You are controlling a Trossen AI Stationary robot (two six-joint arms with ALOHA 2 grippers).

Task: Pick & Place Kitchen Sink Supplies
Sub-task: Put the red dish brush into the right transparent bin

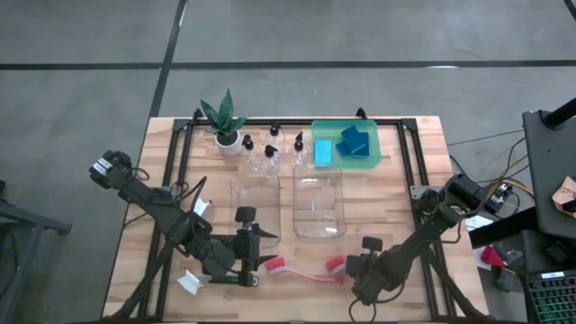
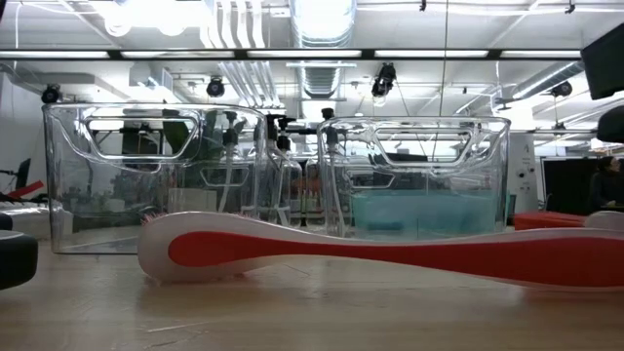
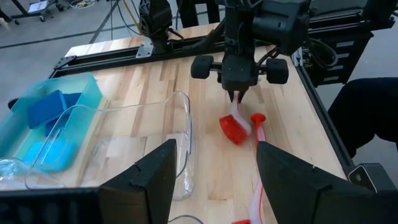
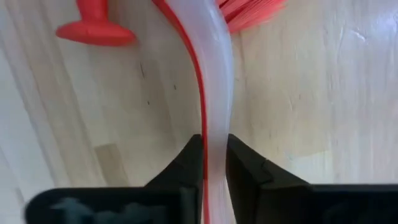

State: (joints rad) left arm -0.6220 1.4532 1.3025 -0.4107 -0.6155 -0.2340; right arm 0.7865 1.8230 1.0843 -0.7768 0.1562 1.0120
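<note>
- The right hand (image 4: 213, 163) is low at the near edge of the table (image 1: 405, 180), clenched on the pale handle of a red long-handled brush (image 4: 214, 81), which lies on the wood.
- A second red brush (image 1: 281, 264) lies just beside it, with its handle a little apart from the first.
- The left hand (image 1: 255, 245) hovers nearby with its fingers spread, grasping nothing.
- The two clear bins (image 1: 319, 205) look empty, so the sorting seems barely begun.
- The blue sponges (image 1: 358, 141) sit in the green tray (image 1: 345, 164) at the far side, and the small black-topped bottles (image 1: 272, 150) stand beside the potted plant (image 1: 225, 121).
- A white-headed brush (image 1: 191, 283) lies near the left arm, apparently not yet handled.
</note>
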